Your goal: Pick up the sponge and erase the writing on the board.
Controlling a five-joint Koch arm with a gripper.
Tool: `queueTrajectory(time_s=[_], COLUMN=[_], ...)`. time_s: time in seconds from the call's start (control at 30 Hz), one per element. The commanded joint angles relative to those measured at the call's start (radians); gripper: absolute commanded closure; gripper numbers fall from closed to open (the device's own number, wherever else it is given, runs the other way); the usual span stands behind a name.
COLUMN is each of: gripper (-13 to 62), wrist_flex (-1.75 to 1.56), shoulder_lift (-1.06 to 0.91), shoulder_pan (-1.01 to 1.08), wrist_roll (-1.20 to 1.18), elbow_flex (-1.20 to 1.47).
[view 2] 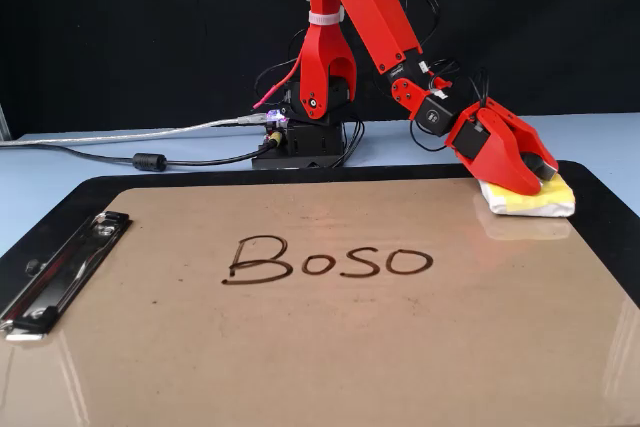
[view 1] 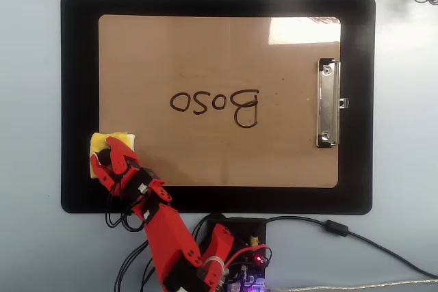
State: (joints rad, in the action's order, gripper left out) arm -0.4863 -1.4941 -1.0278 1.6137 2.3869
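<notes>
The red gripper (view 1: 105,156) sits low over the sponge (view 1: 122,139) at the board's (view 1: 205,52) corner farthest from the clip (view 1: 328,104); its jaws appear to straddle the knob, though whether they grip cannot be told. A weak hold could let the pad slip before reaching the untouched writing (view 2: 327,259) at board centre.

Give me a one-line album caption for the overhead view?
Red gripper down on the yellow sponge at the board corner, "Boso" writing unerased.
</notes>
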Motion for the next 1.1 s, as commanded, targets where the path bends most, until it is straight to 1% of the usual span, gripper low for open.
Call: queueTrajectory(time_s=[0.0, 0.07, 0.2, 0.3, 0.37, 0.43, 0.53, 0.57, 0.63, 0.7, 0.73, 0.8, 0.9, 1.0, 1.07], gripper=[50.4, 56.9, 57.3, 57.3, 57.3, 57.3, 57.3, 57.3, 57.3, 57.3, 57.4, 57.4, 57.4, 57.4, 57.4], wrist_flex=[-0.064, -0.064, -0.061, -0.034, 0.049, 0.239, 0.603, 0.776, 1.005, 1.144, 1.17, 1.164, 1.091, 0.956, 0.818], shoulder_lift=[-0.011, -0.012, -0.029, -0.117, -0.21, -0.376, -0.624, -0.721, -0.818, -0.822, -0.822, -0.815, -0.742, -0.66, -0.566], shoulder_pan=[0.018, 0.041, 0.051, 0.054, 0.071, 0.127, 0.268, 0.354, 0.518, 0.729, 0.864, 1.028, 1.183, 1.302, 1.358], wrist_roll=[0.002, 0.0, 0.0, 0.009, 0.012, 0.029, 0.069, 0.08, 0.077, 0.063, 0.046, 0.002, -0.08, -0.095, -0.095], elbow_flex=[-0.02, -0.021, -0.029, -0.038, -0.04, -0.046, -0.074, -0.1, -0.153, -0.209, -0.224, -0.227, -0.224, -0.206, -0.176])
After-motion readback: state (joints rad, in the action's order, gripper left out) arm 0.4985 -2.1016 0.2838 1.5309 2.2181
